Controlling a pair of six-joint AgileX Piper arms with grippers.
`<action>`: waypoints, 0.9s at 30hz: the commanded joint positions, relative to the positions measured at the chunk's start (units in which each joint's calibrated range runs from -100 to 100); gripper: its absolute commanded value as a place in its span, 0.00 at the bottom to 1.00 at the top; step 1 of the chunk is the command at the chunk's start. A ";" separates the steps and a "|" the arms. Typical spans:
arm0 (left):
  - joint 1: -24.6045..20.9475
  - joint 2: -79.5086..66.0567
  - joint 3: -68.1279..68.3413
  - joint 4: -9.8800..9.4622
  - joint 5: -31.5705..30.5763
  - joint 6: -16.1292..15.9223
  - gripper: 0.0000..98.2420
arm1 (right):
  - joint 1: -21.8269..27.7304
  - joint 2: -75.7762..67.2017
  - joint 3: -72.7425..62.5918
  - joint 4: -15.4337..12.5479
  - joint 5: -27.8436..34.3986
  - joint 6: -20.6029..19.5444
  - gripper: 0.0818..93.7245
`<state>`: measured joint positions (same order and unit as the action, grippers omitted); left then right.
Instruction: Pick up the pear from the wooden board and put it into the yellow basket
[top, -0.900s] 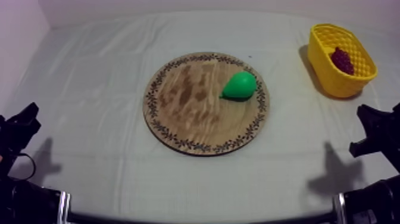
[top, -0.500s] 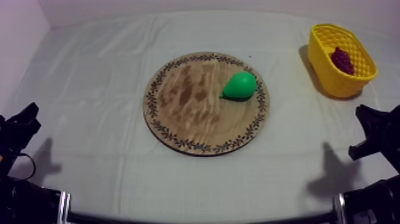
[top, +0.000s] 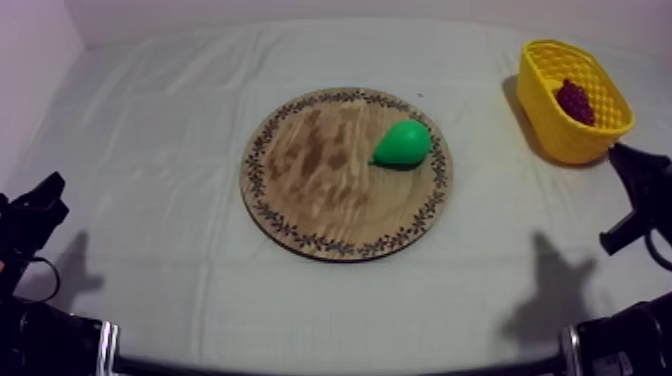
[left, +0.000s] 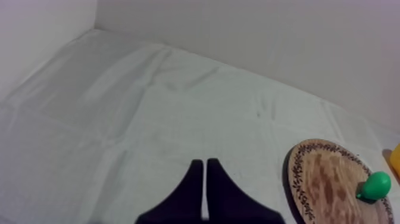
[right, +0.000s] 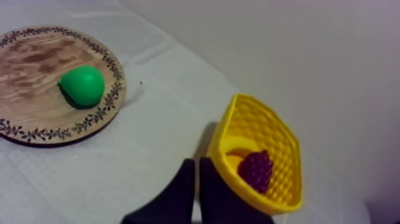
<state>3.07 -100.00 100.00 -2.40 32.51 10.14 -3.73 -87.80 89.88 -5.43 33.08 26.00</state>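
Firstly, the right gripper (right: 195, 161) was closed to a narrow wedge and held nothing. It was raised, just beside the near wall of the basket (right: 271, 128). The left gripper (left: 205, 162) was likewise closed and empty, over the bare cloth (left: 149, 119) and well apart from the board (left: 324, 179).

The pear (top: 403, 143) lay on its side on the board's right half, near the patterned rim, untouched. The basket already held grapes (right: 257, 170) and a yellowish shape behind them, possibly a banana, which was too hidden to confirm.

Risks noted:
- The right gripper stood so close to the basket that a careless swing toward the board could knock or shift it.
- The pear looked smooth and rounded, so a grip off its widest part could squeeze it out and send it rolling off the board.
- The fingers must part before descending, otherwise they would merely push the fruit away.
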 joint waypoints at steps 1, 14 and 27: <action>0.01 0.00 0.00 -0.02 -0.01 -0.01 0.00 | -0.31 5.94 -8.47 -0.96 2.52 2.60 0.00; 0.01 0.00 0.00 -0.02 -0.01 -0.01 0.00 | -5.61 37.93 -44.46 -1.77 16.82 5.64 0.00; 0.01 0.00 0.00 -0.02 -0.01 -0.01 0.00 | -14.58 67.38 -78.67 7.71 36.90 0.84 0.00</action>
<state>3.07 -100.00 100.00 -2.40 32.51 10.14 -17.23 -27.48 19.86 1.38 66.56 26.76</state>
